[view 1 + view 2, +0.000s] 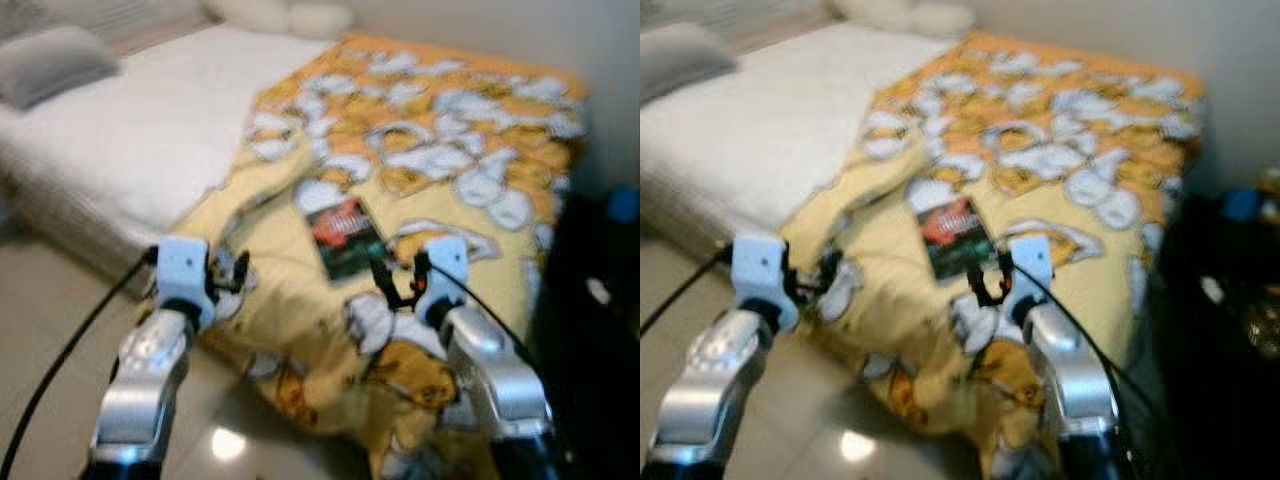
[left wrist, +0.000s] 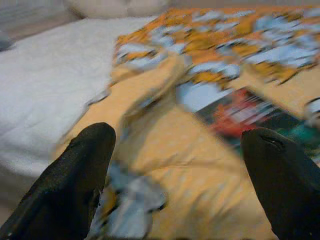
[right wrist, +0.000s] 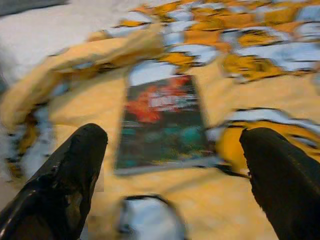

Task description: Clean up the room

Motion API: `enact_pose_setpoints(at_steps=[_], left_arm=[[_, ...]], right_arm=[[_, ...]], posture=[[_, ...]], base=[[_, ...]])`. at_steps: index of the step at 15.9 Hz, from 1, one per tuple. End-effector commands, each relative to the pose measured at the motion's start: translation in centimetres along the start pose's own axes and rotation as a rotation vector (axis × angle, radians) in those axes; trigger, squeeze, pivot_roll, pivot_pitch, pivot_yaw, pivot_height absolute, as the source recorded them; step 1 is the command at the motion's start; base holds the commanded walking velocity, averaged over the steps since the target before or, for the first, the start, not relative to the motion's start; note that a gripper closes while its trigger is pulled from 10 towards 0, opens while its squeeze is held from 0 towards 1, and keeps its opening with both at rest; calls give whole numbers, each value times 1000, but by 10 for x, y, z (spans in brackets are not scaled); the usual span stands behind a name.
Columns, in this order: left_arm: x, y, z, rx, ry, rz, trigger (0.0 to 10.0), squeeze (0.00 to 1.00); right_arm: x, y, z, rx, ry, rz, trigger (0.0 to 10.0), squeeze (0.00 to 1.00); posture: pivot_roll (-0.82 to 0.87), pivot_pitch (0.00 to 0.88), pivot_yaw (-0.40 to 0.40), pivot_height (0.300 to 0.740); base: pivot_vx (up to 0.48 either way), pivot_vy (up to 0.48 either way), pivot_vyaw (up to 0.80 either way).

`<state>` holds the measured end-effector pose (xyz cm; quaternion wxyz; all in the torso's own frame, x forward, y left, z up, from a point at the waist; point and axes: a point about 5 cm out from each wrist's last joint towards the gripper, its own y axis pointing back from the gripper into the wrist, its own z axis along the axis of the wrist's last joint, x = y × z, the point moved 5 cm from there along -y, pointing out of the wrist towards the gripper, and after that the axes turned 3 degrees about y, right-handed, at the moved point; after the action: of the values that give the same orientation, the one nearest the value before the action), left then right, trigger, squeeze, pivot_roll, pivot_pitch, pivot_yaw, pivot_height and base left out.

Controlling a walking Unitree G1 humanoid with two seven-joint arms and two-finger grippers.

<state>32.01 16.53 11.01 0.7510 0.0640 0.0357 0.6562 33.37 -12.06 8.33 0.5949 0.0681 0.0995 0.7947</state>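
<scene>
So I'm looking down at one bed [image 1: 120, 140] with a white sheet, and everything else sits relative to that. Head cams are pretty blurry. One yellow-and-orange cartoon blanket [image 1: 440, 150] covers the bed's right half and spills over the near edge toward the tiled floor [image 1: 60, 320]. Up at the head of the bed I count three pillows: a grey one [image 1: 50, 62] on the left and two white ones [image 1: 285, 15] at the far end. The head views also catch some dark stuff [image 1: 590, 300] off the bed's right side, too smeared to identify.

One book [image 1: 345, 237], dark cover with red on it, lies flat on the blanket near the bed's near edge.

Both arms are up. Left gripper [image 2: 180, 175] hovers over the blanket's hanging fold, fingers spread wide, nothing in them; its wrist cam catches much of the book, partly behind a finger. Right gripper [image 3: 172, 180] is also spread and empty, and its wrist cam gets the whole book cover, just beyond its fingertips.
</scene>
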Motion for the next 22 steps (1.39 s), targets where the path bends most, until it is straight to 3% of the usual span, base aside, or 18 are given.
enact_pose_setpoints(at_steps=[1,4,7,11,15,17,18,19,20,22], left_arm=[[-10,-1,1,-5,3,-31,10000,906],[-11,-1,0,-2,1,-37,10000,906],[-13,-1,-1,3,1,-42,10000,906],[-15,0,-3,12,2,-53,10000,902],[-21,1,-6,29,-17,-87,10000,882],[-24,5,-8,44,-46,-112,10000,831],[-26,6,-9,49,-47,-124,10000,827],[-28,8,-12,61,-45,-142,10000,780],[-36,12,-19,104,11,-224,10000,659],[-46,16,-27,149,19,-321,10000,573]], right_arm=[[-14,4,-4,14,2,-42,10000,0],[-12,4,-4,16,20,-26,10000,0],[-10,4,-4,22,45,-7,10000,0],[-9,5,-8,42,20,15,10000,0],[-7,7,-11,60,-13,47,10000,0],[-15,10,-11,61,-29,13,10000,0],[-18,11,-9,55,-42,3,10000,243],[-20,11,-11,64,-48,-1,10000,1000],[-25,12,-13,87,-81,-7,10000,1000],[-24,6,-18,112,-114,9,10000,1000]], posture=[[5,0,34,740],[1,0,33,740],[-1,0,34,740],[0,0,37,740],[3,0,30,740],[6,0,28,740],[7,0,28,740],[5,0,28,740],[0,0,26,740],[-9,0,35,740]], base=[[375,0,0],[370,0,0],[361,0,800],[332,0,200],[0,0,0],[0,0,0],[0,0,0],[0,0,0],[0,0,0],[0,0,0]])
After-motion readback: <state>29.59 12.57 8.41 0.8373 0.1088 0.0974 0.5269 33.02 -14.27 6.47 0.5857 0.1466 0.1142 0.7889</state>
